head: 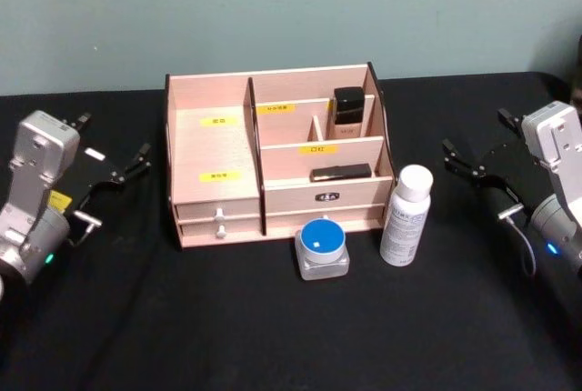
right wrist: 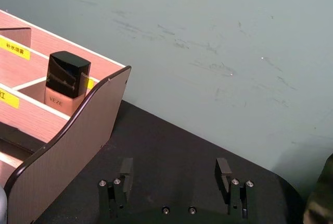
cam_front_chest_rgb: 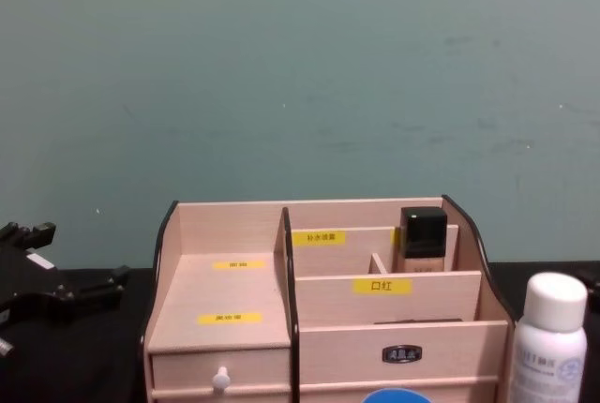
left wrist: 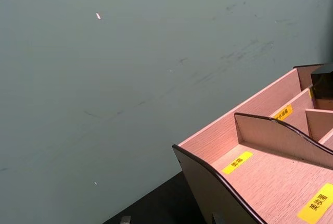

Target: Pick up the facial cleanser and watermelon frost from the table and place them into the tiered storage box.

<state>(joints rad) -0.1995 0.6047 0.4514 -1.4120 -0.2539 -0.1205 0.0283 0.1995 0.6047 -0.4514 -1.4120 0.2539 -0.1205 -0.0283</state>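
Head view: nearest, the blue-lidded jar (head: 323, 244), presumably the watermelon frost, is seen standing at six o'clock of the tiered storage box (head: 211, 91). The white facial cleanser bottle (head: 406, 216) is stood upright at four. Both are set out front, within easy reach. Farther back, the left gripper (head: 114, 141) at nine and the right gripper (head: 477, 144) at three are held wide open and empty, flanking the box, with nothing grasped yet.

Wall: plain grey-green wall (head: 291, 9) running behind the whole table, marked with faint scuffs, streaks and a few small white flecks.
Table: black matte covering (head: 273, 336), its back edge against the wall.
Light: even and soft.
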